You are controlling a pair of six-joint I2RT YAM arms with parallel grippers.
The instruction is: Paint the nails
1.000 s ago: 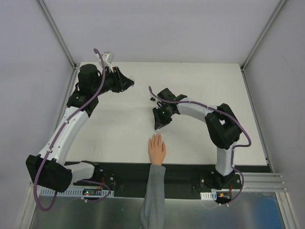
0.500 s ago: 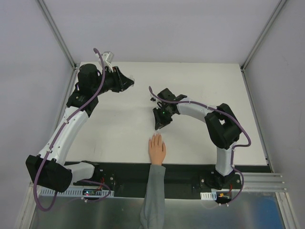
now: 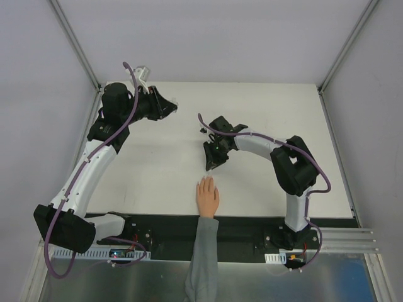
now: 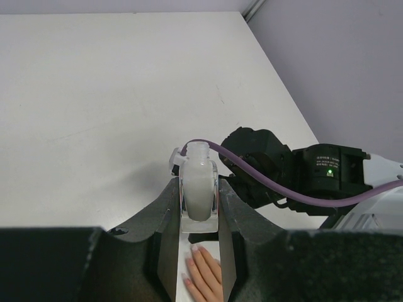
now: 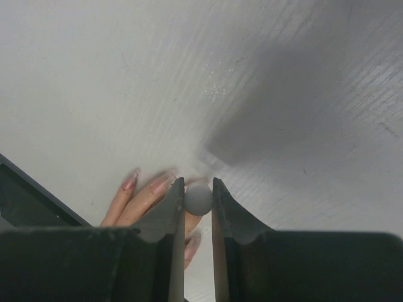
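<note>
Now we see our left gripper (image 4: 200, 182) clamped on a clear bottle (image 4: 199, 195), uncapped and full of milky liquid. Our right gripper (image 5: 198, 184) pinches a small round grey piece (image 5: 198, 199) near the nails (image 5: 130, 182) of the hand (image 3: 207, 196), which lies flat at the near edge of the white table (image 3: 271, 107), between pale grey walls (image 3: 189, 38).

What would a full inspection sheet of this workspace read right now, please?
Surface: white table, faint scuffs.
Job's things: mannequin hand lies flat at the near edge, with a grey sleeve; nails look pinkish; bottle has no cap on its neck.
Clutter: nothing seen.
Claws: left claw shut on the bottle; right claw shut on a small grey round piece, close to the fingertips.
Cables: purple cable runs along each arm; no snag seen.
Surroundings: grey walls, metal frame posts.
</note>
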